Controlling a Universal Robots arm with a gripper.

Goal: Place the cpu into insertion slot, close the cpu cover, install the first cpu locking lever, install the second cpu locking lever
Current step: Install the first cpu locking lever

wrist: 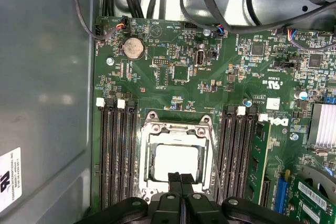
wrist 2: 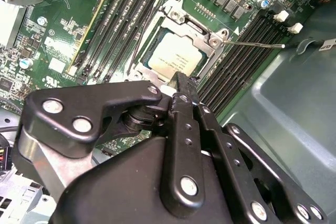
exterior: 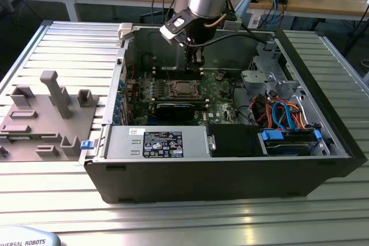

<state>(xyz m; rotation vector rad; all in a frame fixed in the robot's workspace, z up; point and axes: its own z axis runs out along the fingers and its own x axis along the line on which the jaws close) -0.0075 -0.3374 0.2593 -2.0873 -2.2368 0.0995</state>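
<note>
Framing one cpu point(wrist: 176, 162), one cpu cover point(wrist: 176, 128) lowered — one hand point(wrist: 180, 178) above, pinched closed, empty.

I'm looking into the computer case point(exterior: 230, 182), which is lying open on the table point(exterior: 52, 200). The insertion slot point(wrist: 142, 156) is sitting in the circuit board point(wrist: 173, 85) inside the case. The cpu point(wrist: 176, 162) is lying in the slot, with the cpu cover point(wrist: 176, 128) lying down around it. The gripper point(wrist: 180, 176) is hanging just above the slot's edge, fingers pressed together. Memory sockets point(wrist: 116, 150) are running along both sides of the slot, and a thin lever point(wrist 2: 257, 43) is sticking out from the slot's corner across them. On the exterior view's left of the slot, outside the case, a parts fixture point(exterior: 46, 119) is resting on the table.
</note>
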